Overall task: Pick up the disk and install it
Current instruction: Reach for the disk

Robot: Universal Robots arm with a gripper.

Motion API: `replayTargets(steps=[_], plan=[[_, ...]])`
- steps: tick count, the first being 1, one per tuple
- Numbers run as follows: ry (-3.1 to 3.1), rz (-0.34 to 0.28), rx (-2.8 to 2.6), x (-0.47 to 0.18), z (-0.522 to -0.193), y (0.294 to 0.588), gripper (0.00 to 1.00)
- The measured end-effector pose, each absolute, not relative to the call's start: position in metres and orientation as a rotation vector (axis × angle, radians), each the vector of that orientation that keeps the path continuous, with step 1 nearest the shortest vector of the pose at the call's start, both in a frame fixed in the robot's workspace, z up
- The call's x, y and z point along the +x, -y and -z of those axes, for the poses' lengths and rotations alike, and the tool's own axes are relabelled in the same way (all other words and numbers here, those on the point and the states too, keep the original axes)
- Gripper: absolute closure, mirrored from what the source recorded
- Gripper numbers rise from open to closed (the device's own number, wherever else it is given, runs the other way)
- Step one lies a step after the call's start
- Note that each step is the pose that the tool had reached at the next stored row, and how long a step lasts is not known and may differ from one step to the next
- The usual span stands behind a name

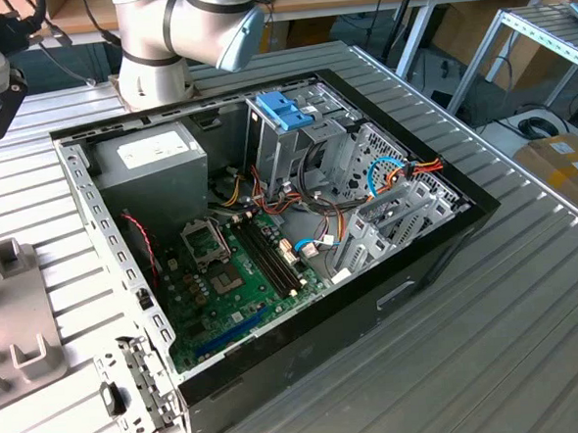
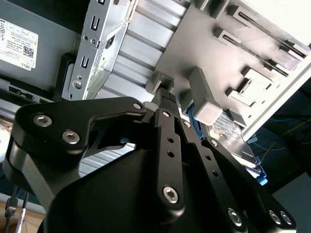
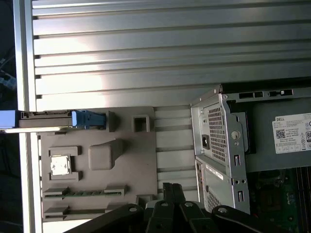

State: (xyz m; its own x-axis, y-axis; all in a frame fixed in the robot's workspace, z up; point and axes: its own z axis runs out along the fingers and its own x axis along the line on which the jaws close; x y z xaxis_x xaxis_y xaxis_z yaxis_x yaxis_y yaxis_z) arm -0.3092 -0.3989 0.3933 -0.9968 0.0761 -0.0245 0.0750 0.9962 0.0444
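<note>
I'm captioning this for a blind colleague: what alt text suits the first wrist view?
The gripper hangs near a grey fixture plate on a ribbed metal table, where the disk stands on edge in its blue carrier. An open computer case lies beside the plate.

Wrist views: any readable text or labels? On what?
White sticker on the power-supply box: a brand word and a square code; the fine print is too small to read.
Same sticker in the second wrist view: fine print blurred.
Disk: seen edge-on, no readable print.
</note>
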Motion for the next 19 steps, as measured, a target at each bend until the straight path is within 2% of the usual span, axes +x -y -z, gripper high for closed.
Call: replayTargets(steps=[19], plan=[[-3.112, -0.068, 0.118, -0.325, -0.393, 0.399, 0.90]])
